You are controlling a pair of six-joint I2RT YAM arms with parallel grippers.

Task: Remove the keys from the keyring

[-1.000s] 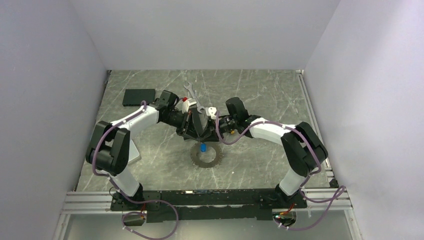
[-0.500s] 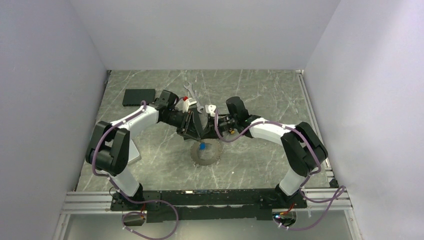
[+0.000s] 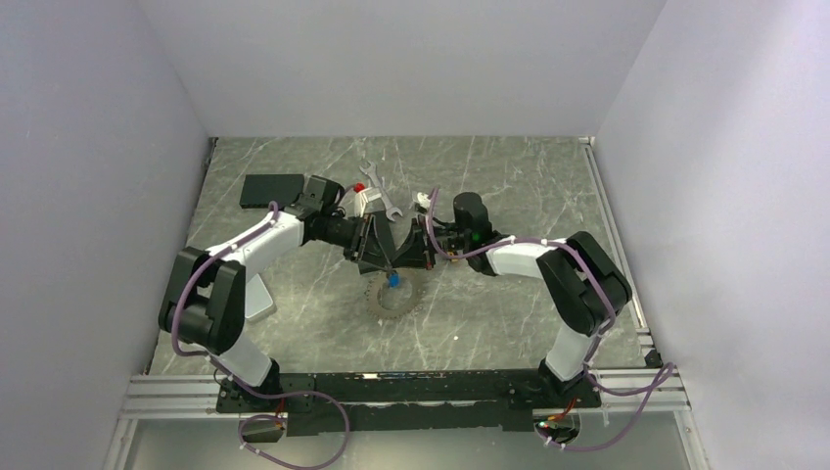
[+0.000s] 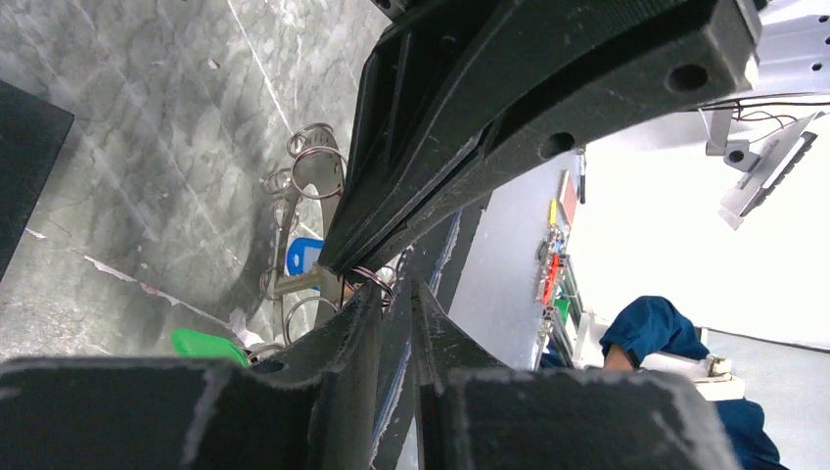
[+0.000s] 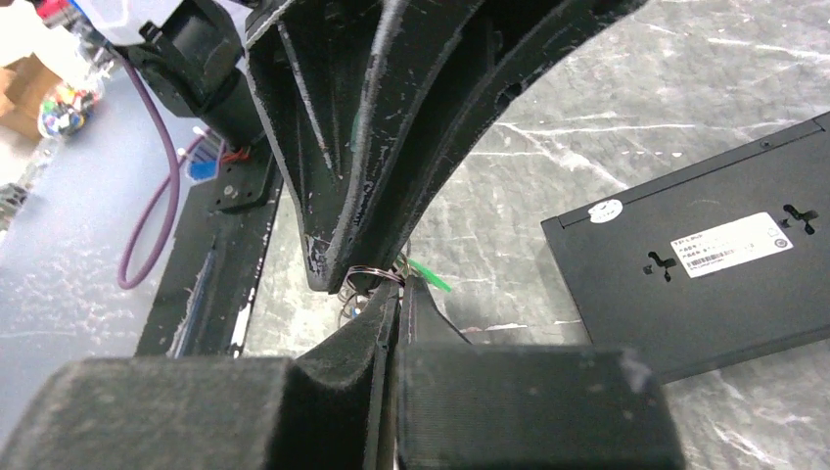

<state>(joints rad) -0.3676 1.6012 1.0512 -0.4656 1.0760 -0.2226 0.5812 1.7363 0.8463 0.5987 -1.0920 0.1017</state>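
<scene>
On the left side of the grey marble-patterned surface [image 3: 509, 186] lies a flat black rectangular box [image 3: 272, 189], far from the arms' bases. To the right of it, the left claw [image 4: 396, 299] reaches toward the middle. Its two fingers are slightly open, with a small thin wire ring [image 4: 369, 278] at their tips. Behind the claws, a silver metal spanner [image 3: 378, 188] lies flat on the surface.

In the middle, directly under the two claws, is the large dark grey toothed keyring [image 3: 387, 307]. It looks tilted, and I cannot tell if it touches the surface. The small key with the blue plastic head [image 3: 392, 281] hangs just below the fingertips, over the top part of the keyring. In the left wrist view, the key with the green plastic head [image 4: 206, 345] is lower, near several other thin wire loops.

From the right comes the right claw [image 5: 396, 294], tip to tip with the left one. Its fingers are closed together, on the same small wire ring.
</scene>
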